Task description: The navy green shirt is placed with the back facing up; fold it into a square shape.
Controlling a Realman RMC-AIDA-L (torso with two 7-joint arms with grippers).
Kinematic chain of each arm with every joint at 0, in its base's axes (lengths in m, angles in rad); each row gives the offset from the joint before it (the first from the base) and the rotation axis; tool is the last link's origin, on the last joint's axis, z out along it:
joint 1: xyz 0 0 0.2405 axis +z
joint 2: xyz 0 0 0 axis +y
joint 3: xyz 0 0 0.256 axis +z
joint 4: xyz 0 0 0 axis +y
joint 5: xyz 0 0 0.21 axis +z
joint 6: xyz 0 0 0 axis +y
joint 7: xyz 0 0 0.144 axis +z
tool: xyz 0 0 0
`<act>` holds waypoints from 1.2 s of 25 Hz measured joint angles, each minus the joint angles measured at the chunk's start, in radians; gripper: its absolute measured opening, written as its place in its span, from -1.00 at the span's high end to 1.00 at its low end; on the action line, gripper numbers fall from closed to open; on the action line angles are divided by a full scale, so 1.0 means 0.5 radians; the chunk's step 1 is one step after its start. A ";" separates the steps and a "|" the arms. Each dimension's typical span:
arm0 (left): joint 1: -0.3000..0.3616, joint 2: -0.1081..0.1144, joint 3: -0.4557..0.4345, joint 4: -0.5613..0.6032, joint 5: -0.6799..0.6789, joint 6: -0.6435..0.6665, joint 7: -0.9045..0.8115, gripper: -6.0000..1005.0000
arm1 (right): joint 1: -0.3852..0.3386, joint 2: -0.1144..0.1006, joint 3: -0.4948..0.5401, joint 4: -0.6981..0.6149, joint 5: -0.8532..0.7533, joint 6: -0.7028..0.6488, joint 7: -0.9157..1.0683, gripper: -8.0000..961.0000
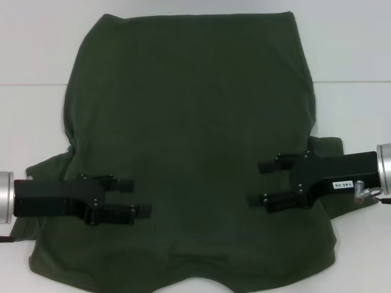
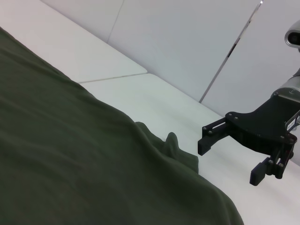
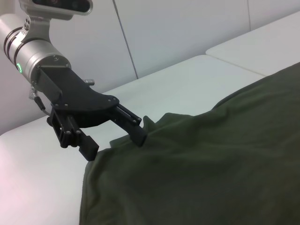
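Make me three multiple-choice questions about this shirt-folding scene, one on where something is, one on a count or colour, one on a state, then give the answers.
1. Where does the left end effector sit?
A. over the shirt's near left part
B. off the table
C. at the far edge

2. What colour is the navy green shirt?
A. cream
B. dark olive green
C. red

3. How does the right end effector stand?
A. shut on a sleeve
B. open, holding nothing
C. out of view

Answers: 1 A, the head view shows it reaching in from the left over the near cloth. 2 B, the fabric is dark olive throughout. 3 B, its fingers are spread with nothing between them.
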 joint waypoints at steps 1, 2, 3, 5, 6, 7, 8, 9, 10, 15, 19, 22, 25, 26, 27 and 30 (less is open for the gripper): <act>0.000 0.000 0.000 0.000 0.000 0.000 0.000 -0.79 | 0.002 0.000 0.000 0.000 0.000 0.000 0.000 -0.91; 0.000 0.000 0.000 0.001 0.000 0.000 0.000 -0.79 | 0.003 0.000 0.000 0.000 0.001 0.000 0.000 -0.91; 0.000 0.001 0.000 0.002 -0.001 0.000 0.000 -0.79 | 0.004 0.000 0.000 0.001 0.001 0.000 -0.001 -0.91; 0.000 0.004 0.001 0.003 -0.007 0.000 0.000 -0.79 | 0.004 0.000 0.000 0.001 0.001 0.000 -0.001 -0.91; 0.000 0.005 0.001 0.003 -0.009 0.000 0.000 -0.79 | 0.005 0.000 0.000 0.001 0.001 0.001 -0.001 -0.91; 0.000 0.005 0.001 0.003 -0.010 0.000 0.000 -0.79 | 0.005 0.000 0.000 0.002 0.001 0.003 -0.001 -0.91; 0.000 0.006 0.001 0.003 -0.010 0.000 0.000 -0.79 | 0.005 0.000 0.000 0.002 0.001 0.006 -0.001 -0.91; 0.000 0.006 0.001 0.003 -0.010 0.000 0.000 -0.79 | 0.005 0.000 0.000 0.003 0.001 0.009 -0.001 -0.91; 0.000 0.006 0.001 0.003 -0.010 0.000 0.000 -0.79 | 0.005 0.000 0.000 0.004 0.001 0.012 -0.001 -0.91; 0.003 0.008 -0.095 0.003 -0.020 -0.006 -0.082 -0.79 | 0.005 0.000 0.022 0.004 0.002 0.016 0.014 -0.91; 0.011 0.032 -0.401 0.003 -0.022 -0.013 -0.352 -0.78 | 0.007 0.000 0.131 0.004 0.010 0.126 0.163 -0.91; 0.042 0.080 -0.605 0.001 -0.014 -0.026 -0.658 -0.78 | 0.015 -0.001 0.193 0.004 0.023 0.228 0.329 -0.91; 0.109 0.133 -0.663 -0.029 -0.007 -0.116 -0.974 -0.78 | 0.025 -0.004 0.208 0.009 0.039 0.318 0.498 -0.91; 0.138 0.149 -0.664 -0.045 -0.002 -0.164 -1.062 -0.78 | 0.030 -0.005 0.211 0.014 0.043 0.345 0.545 -0.91; 0.156 0.159 -0.663 -0.058 0.004 -0.206 -1.127 -0.78 | 0.038 -0.005 0.213 0.021 0.050 0.366 0.588 -0.91; 0.204 0.171 -0.663 -0.113 0.037 -0.355 -1.243 -0.78 | 0.052 -0.005 0.216 0.029 0.084 0.388 0.639 -0.91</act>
